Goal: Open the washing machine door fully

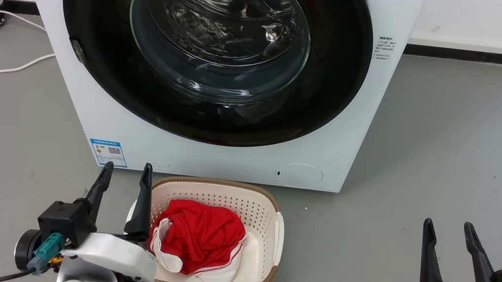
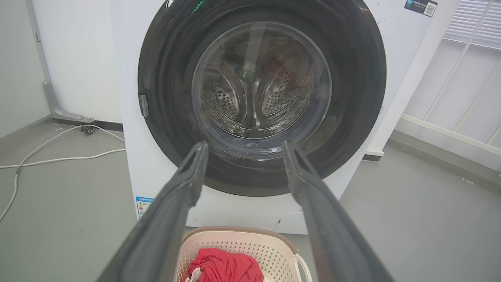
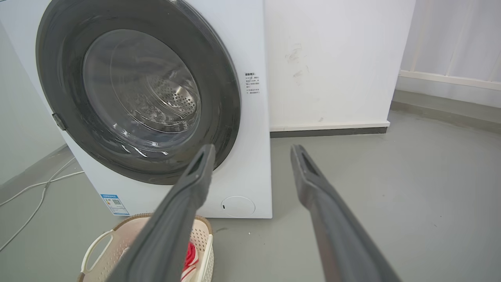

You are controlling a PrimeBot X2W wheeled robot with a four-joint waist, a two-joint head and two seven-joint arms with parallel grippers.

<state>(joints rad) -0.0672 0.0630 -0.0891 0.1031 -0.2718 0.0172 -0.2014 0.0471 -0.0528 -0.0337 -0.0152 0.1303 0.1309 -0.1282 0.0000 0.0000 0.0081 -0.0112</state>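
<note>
Facing the washing machine door [image 1: 335, 74], I am finding it shut flush against the white machine [image 1: 208, 159], straight ahead of me and above the basket [image 1: 278, 234]. My left hand [image 1: 128, 166] and my right hand [image 1: 448, 223] are both hanging wide and empty, high above the floor [image 1: 427, 162] and well apart from the door.

The door is showing a hard, glossy black ring around a bulging clear glass bowl, and I am judging that slick curve as giving my fingers nothing to grip. A small grey tab [image 1: 78, 51] is sitting at the ring's left edge; I am guessing it is the catch. If I am missing it, my fingers risk skidding across the gloss or knocking the glass.

The perforated plastic basket, holding a soft red garment [image 1: 202, 233], is lying just before the machine, so a low arm may be catching it.
</note>
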